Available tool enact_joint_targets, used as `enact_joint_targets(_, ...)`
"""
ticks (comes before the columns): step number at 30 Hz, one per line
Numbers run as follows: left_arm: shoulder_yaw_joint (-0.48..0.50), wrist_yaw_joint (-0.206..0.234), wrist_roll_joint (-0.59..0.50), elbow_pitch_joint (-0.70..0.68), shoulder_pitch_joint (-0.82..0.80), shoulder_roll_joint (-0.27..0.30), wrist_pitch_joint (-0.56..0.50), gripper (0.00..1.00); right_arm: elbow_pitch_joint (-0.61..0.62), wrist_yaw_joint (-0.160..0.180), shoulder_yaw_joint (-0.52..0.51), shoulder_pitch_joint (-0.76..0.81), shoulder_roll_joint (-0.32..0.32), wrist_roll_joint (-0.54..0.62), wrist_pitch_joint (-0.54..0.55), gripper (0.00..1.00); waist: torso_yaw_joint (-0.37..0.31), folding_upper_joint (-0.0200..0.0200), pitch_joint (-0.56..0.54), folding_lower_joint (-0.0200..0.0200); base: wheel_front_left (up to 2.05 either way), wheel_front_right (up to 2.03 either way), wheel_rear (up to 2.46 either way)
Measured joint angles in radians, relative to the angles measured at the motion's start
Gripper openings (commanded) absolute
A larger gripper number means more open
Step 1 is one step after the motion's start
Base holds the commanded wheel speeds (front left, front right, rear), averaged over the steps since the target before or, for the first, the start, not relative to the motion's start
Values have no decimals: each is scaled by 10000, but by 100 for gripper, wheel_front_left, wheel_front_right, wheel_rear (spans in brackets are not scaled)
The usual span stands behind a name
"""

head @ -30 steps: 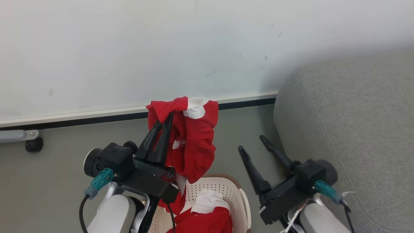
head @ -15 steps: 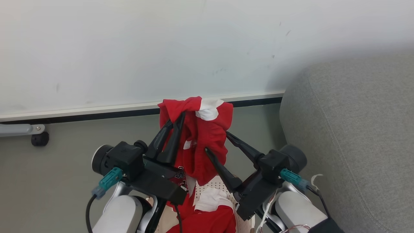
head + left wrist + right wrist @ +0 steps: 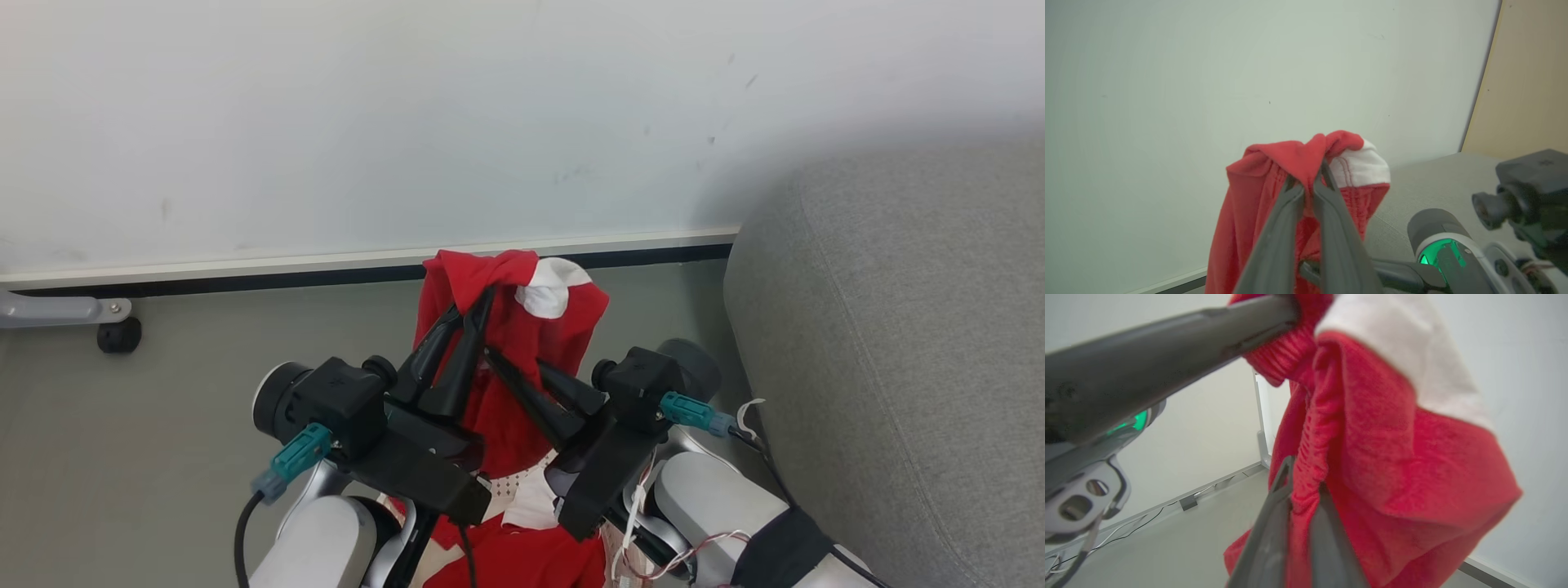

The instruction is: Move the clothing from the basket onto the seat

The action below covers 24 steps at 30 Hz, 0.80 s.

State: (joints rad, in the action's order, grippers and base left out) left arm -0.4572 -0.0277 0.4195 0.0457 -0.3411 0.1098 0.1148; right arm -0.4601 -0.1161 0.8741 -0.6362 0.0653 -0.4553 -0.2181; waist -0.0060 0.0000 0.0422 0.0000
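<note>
Head camera: set high behind the red garment [image 3: 563, 335], facing forward and down; grey floor [image 3: 163, 392] under it, white wall [image 3: 408, 122] beyond it, grey seat [image 3: 898, 327] to its right. Left wrist camera: close beneath the garment, looking up along the left gripper [image 3: 1308, 179] to the wall. Right wrist camera: nearest, beside the garment, along the right gripper [image 3: 1304, 477]. Shared by all: the garment's red-and-white top.

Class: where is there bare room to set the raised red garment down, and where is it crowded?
Bare: the grey seat, to the right of the right gripper; the floor strip from the caster to the raised garment. Crowded: above the basket, where left gripper and right gripper both clamp that garment over a second garment.
</note>
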Motion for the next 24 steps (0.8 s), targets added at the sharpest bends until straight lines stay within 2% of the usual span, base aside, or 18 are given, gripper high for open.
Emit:
enact_joint_targets(14, 33, 6, 2, -159, 0, 71, -163, 0, -531, 372, 667, -771, 2, -1269, -123, 0, 27, 0, 86, 0, 0, 0, 0)
enact_joint_targets(15, 35, 6, 2, -161, 0, 82, -165, 15, -579, 374, 685, -804, 2, -1310, -127, 0, 19, 0, 86, 0, 0, 0, 0)
enact_joint_targets(17, 35, 4, 2, -165, 0, 134, -180, 66, -654, 380, 696, -864, 2, -1388, -142, 0, 0, 0, 86, 0, 0, 0, 0)
enact_joint_targets(18, 35, 4, 2, -165, 0, 159, -221, 66, -690, 382, 690, -903, 2, -1455, -190, 0, -10, 1, 86, 0, 0, 0, 0)
enact_joint_targets(19, 36, 4, 0, -167, 0, 171, -247, 100, -721, 384, 677, -935, 2, -1488, -213, 0, -21, 0, 86, 0, 0, 0, 0)
enact_joint_targets(24, -13, -4, -56, -203, 10, 360, -345, 100, -1103, 468, 477, -1059, 2, -1684, -222, 0, -99, 0, 89, 0, 0, 0, 0)
